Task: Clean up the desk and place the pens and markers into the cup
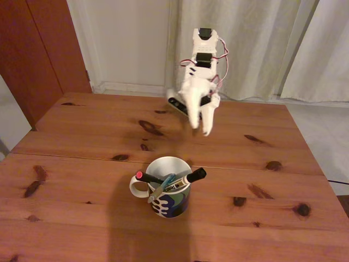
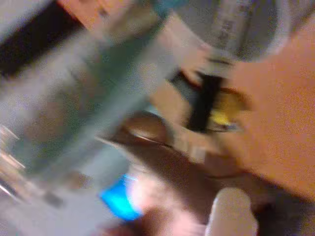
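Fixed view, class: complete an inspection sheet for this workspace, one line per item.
Surface: desk, reddish wood planks with dark knots.
Job's things: black pen, teal pen and marker all stand in the cup.
Clutter: nothing seen.
Gripper: gripper raised over the desk behind the cup, holding nothing; jaw state unclear.
Cables: red and white wires on the arm.
Surroundings: curtains, wooden door.

One cup point(image 1: 170, 201) on one desk point(image 1: 82, 136) holds two pens point(image 1: 161, 187) and one marker point(image 1: 188, 179) (three writing tools altogether).
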You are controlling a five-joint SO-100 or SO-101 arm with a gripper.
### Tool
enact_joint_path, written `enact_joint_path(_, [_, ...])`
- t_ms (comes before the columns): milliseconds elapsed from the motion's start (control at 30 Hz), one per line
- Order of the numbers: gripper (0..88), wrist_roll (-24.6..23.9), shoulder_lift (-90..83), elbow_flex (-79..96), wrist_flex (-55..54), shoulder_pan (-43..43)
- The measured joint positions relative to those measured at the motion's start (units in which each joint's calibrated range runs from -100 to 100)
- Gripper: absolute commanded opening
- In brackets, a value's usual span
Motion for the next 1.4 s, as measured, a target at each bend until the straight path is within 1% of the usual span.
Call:
enact_joint_path(167, [16.0,12.94,-10.17,11.46,0.00,-1.17])
enact_joint_path(367, [16.0,25.69,-17.88,19.53,0.00,-1.17])
enact_joint_path(500, [16.0,35.12,-22.63,24.97,0.00,-0.07])
enact_joint_path(600, [16.0,40.93,-26.78,29.55,0.00,1.39])
enact_joint_path(667, [16.0,43.91,-29.58,32.36,0.00,1.32])
enact_joint_path(933, [16.2,53.28,-39.41,38.39,0.00,2.20])
enact_joint_path(1067, [16.2,56.17,-41.86,38.73,1.08,1.98])
enact_joint_path(1167, [16.2,58.27,-42.71,38.73,6.47,1.91])
enact_joint_path(1400, [16.2,62.08,-47.63,38.81,26.71,1.32])
